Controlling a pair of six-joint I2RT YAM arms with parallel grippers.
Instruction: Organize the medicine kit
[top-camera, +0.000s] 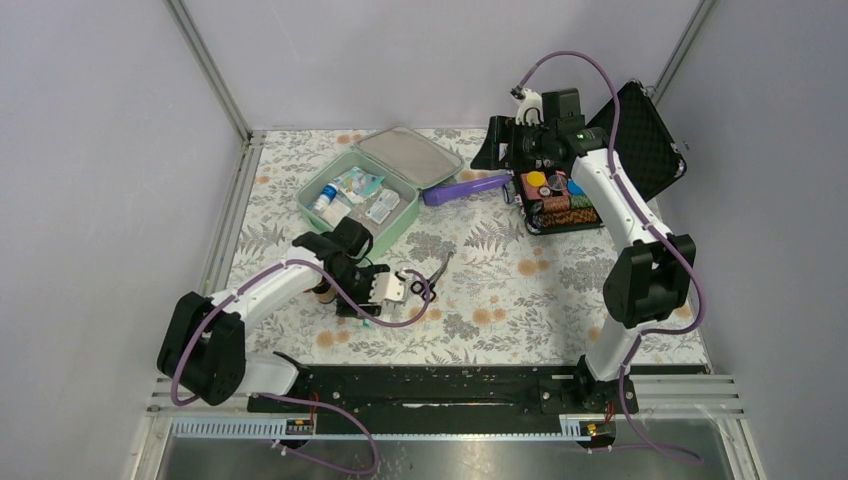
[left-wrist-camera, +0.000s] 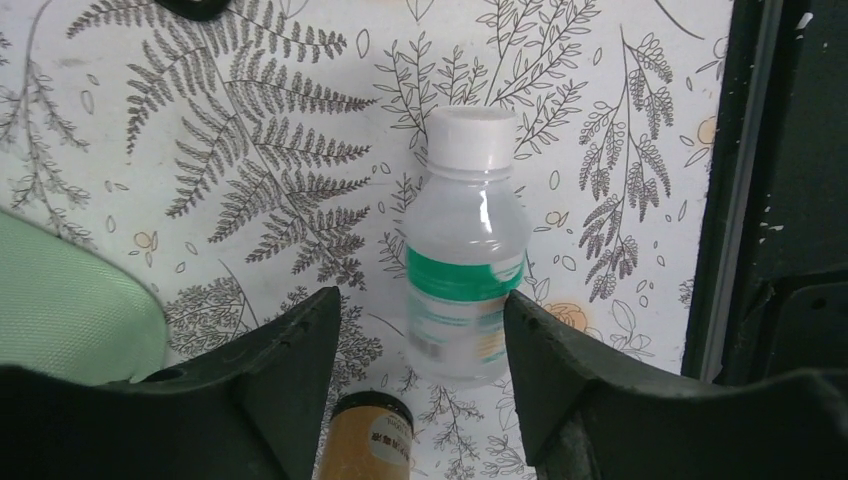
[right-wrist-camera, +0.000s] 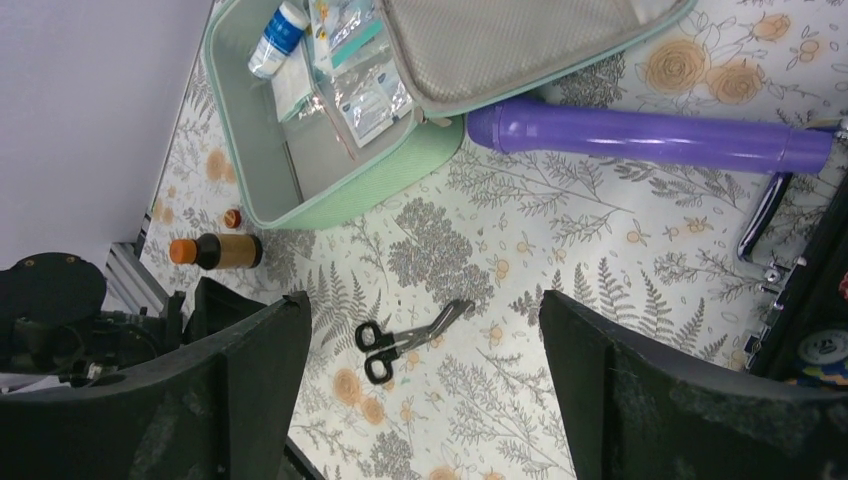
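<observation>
The medicine kit (top-camera: 345, 200) lies open at the back left, mint-green with a grey inside, and holds a white bottle, sachets and small clear boxes. It also fills the top of the right wrist view, the medicine kit (right-wrist-camera: 340, 200). My left gripper (top-camera: 375, 300) hangs low over the mat in front of it. In the left wrist view a clear bottle (left-wrist-camera: 465, 250) with a white cap and green band lies between the spread jaws of the left gripper (left-wrist-camera: 420, 305), with a gap on its left side. My right gripper (right-wrist-camera: 425, 310) is open and empty, high up near the black case.
An amber bottle (right-wrist-camera: 215, 250) with an orange cap lies beside the left arm, and scissors (top-camera: 430, 280) just right of the left gripper. A purple tube (top-camera: 465, 188) lies right of the kit. A black case (top-camera: 560, 205) of colourful pieces stands open at the back right.
</observation>
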